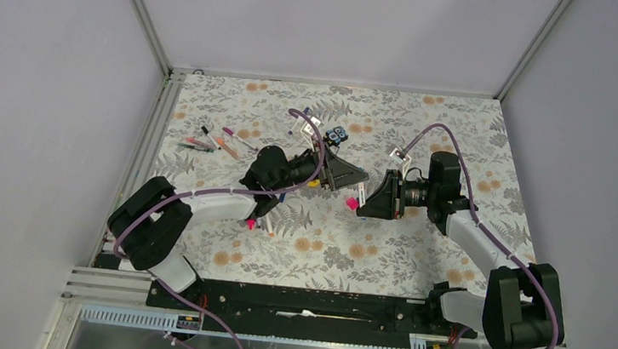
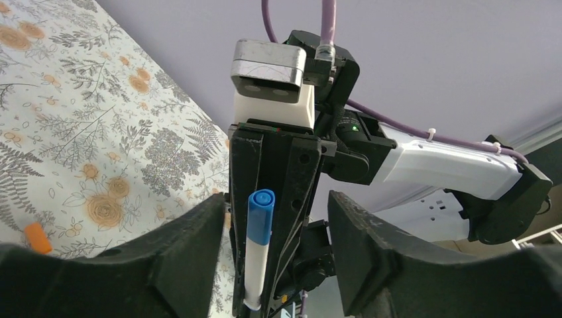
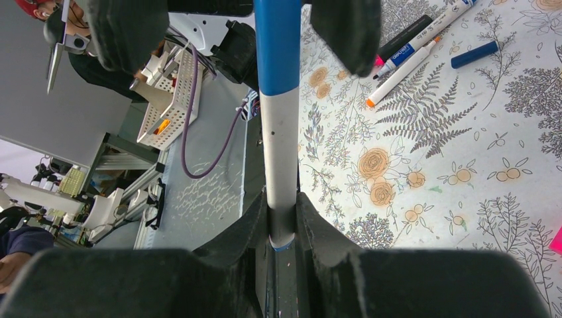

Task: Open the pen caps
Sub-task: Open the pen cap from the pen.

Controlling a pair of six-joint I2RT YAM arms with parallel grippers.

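A pen with a white barrel (image 3: 280, 165) and a blue pen cap (image 3: 278, 46) is held in the air, with my right gripper (image 3: 281, 225) shut on the barrel's lower end. In the left wrist view the same blue cap (image 2: 260, 215) stands between the jaws of my left gripper (image 2: 275, 222), which are apart with a gap on each side of it. From above, the two grippers meet mid-table, left (image 1: 348, 178) and right (image 1: 369, 202). More pens (image 1: 215, 141) lie at the back left.
Several pens (image 3: 417, 43) and a loose dark blue cap (image 3: 474, 55) lie on the floral cloth beyond the held pen. An orange cap (image 2: 37, 237) lies at the left. A small black-and-blue block (image 1: 338, 133) sits behind the grippers. A pink piece (image 1: 251, 224) lies near the left arm.
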